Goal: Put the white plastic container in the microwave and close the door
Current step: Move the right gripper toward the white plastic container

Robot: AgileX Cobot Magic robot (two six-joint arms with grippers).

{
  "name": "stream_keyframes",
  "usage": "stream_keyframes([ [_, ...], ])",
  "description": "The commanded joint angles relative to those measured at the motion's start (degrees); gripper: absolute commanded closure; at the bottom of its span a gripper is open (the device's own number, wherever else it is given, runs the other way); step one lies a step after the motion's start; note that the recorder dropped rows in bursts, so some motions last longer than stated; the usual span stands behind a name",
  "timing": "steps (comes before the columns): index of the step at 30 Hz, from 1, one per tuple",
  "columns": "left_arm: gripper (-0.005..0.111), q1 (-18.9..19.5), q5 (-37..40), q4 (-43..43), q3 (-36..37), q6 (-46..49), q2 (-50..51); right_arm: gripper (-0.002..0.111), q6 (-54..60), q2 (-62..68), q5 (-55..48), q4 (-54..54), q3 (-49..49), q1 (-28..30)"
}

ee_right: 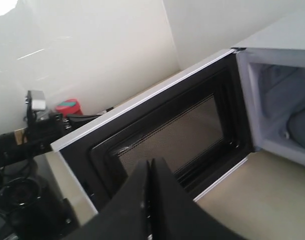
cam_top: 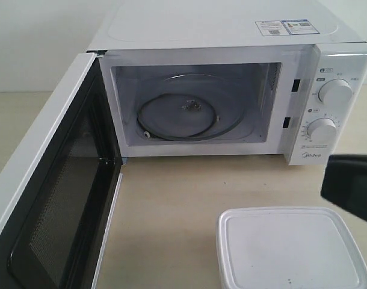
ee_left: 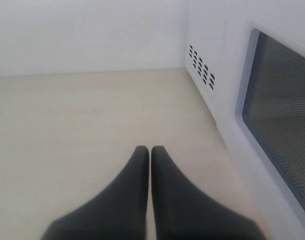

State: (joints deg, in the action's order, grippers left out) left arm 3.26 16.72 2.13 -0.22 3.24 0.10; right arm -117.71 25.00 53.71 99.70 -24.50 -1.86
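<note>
The white Midea microwave stands at the back with its cavity open and a glass turntable inside. Its door is swung wide open to the left, black inner frame facing right. The white plastic container sits lidded on the table in front, at the lower right. Just above and right of it a dark part of my right arm enters the exterior view. My right gripper is shut and empty, pointing toward the door's inner window. My left gripper is shut and empty over bare table, outside the door.
The beige table stretches between door and container. A white wall stands behind. Beyond the table's left edge are dark equipment and a red-capped object. Vent slots show on the microwave's side.
</note>
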Motion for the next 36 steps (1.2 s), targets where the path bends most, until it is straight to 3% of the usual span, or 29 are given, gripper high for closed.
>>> stream_keyframes([
  [1, 0.103, 0.21, 0.02, -0.11, 0.22, -0.25, -0.10, 0.109, -2.62, 0.26, -0.05, 0.25, -0.04, 0.13],
  [5, 0.103, 0.21, 0.02, -0.11, 0.22, -0.25, -0.10, 0.109, -2.62, 0.26, -7.36, 0.25, -0.04, 0.13],
  [11, 0.103, 0.21, 0.02, -0.11, 0.22, -0.25, -0.10, 0.109, 0.61, 0.26, -32.06, 0.25, -0.04, 0.13],
  [15, 0.103, 0.21, 0.02, -0.11, 0.22, -0.25, -0.10, 0.109, 12.64, 0.26, -45.06, -0.46, -0.04, 0.13],
  [20, 0.103, 0.21, 0.02, -0.11, 0.22, -0.25, -0.10, 0.109, 33.39, 1.73, -57.84, -9.98, -0.17, 0.01],
  [23, 0.103, 0.21, 0.02, -0.11, 0.22, -0.25, -0.10, 0.109, 45.17, 4.60, -64.75, -21.71, -1.17, 0.01],
  [28, 0.103, 0.21, 0.02, -0.11, 0.22, -0.25, -0.10, 0.109, 64.90, 8.58, -77.73, -50.34, -4.88, 0.01],
  [31, 0.103, 0.21, 0.02, -0.11, 0.22, -0.25, -0.10, 0.109, 75.25, 8.95, -84.69, -71.30, -6.63, 0.01],
  [36, 0.103, 0.21, 0.02, -0.11, 0.22, -0.25, -0.10, 0.109, 104.59, 7.94, -97.58, -108.59, -9.67, -0.11],
])
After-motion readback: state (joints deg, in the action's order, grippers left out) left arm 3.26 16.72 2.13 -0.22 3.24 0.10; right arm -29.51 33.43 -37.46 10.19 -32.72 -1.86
